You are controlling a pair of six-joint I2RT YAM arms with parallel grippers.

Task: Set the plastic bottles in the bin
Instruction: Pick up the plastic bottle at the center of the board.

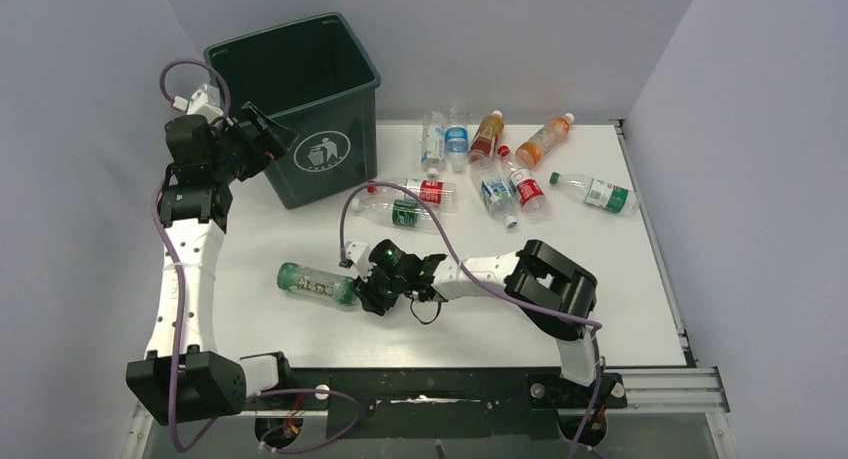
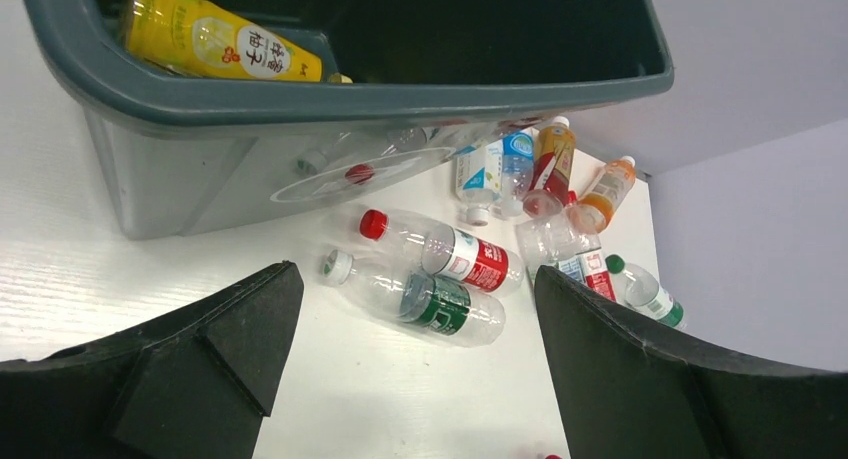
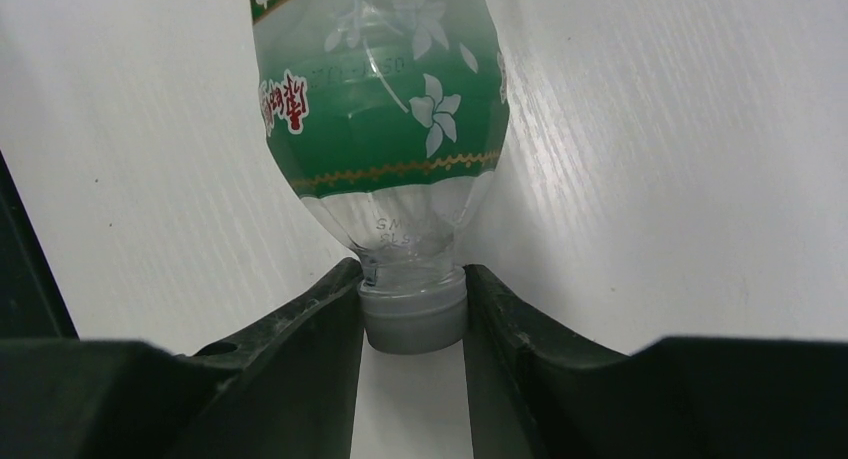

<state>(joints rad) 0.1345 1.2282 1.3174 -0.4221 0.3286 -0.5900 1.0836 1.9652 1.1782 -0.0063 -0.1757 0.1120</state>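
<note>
Right gripper [image 3: 413,314] is pinched shut on the cap end of the green-labelled bottle [image 1: 315,281], which lies on its side well out from the bin's [image 1: 330,169] front. Its long axis runs roughly along that front, base pointing away from the grip, so the bin sits off to one side of the lift. Left gripper [image 1: 262,134], by the bin's rim, gapes wide, empty.

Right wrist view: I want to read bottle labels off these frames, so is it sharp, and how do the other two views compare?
Right wrist: the green-label bottle is sharp, print legible; the claw fingers are nearly black. Left wrist: wide-angle bending curves the rim of the bin, and its glossy wall mirrors bottles. Top external: even light, soft shadows, far bottles too small to read.
</note>
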